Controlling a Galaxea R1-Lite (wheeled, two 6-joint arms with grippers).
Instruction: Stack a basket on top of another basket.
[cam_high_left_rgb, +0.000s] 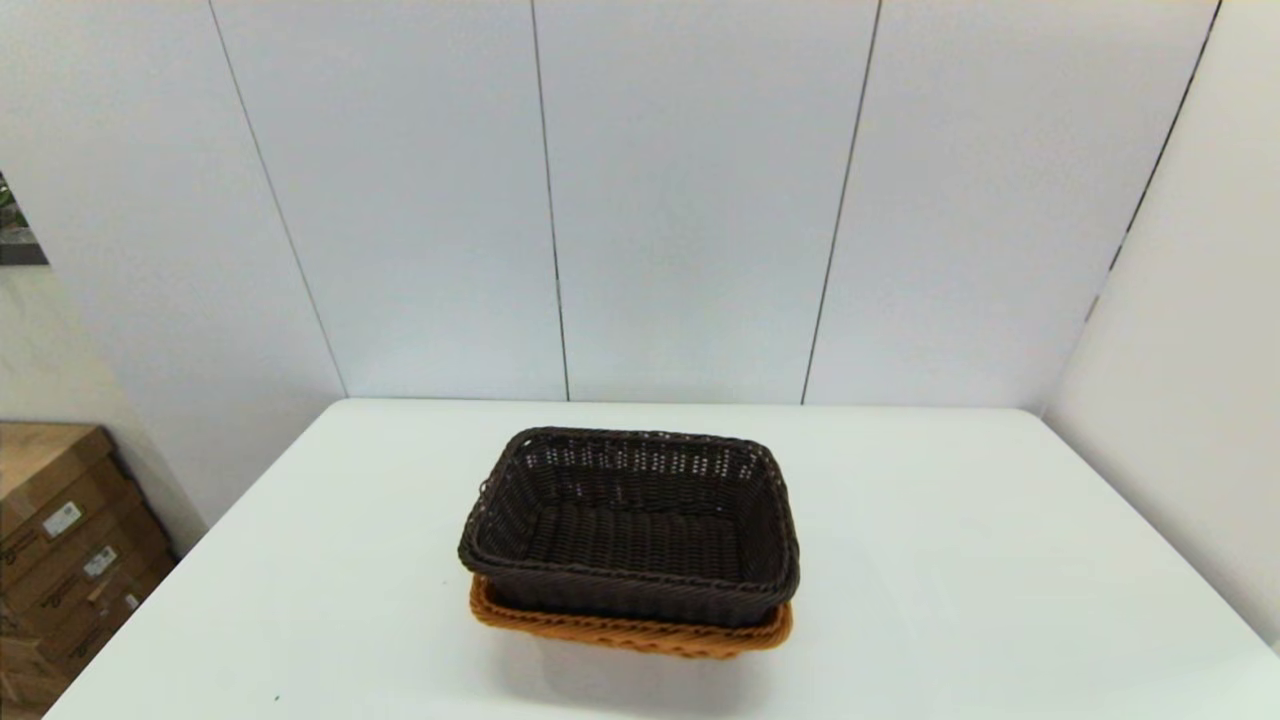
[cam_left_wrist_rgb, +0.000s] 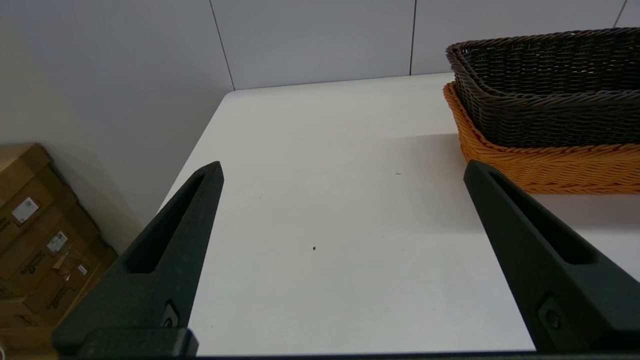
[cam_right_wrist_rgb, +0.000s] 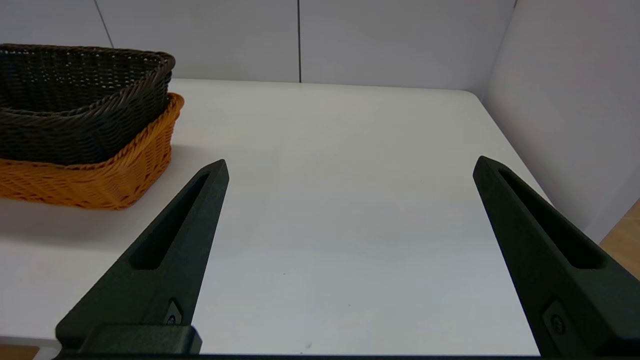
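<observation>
The dark brown basket sat nested inside the orange-tan basket on the table, off to the right of the left gripper and to the left of the right gripper; both grippers were spread wide, empty, and well apart from the stack. The stack looked complete, so the main risk judged was an arm sweeping inward and knocking the upper basket askew. Cardboard boxes stood beyond the table edge on the left gripper's outer side, and nothing lay between either gripper and the baskets.
</observation>
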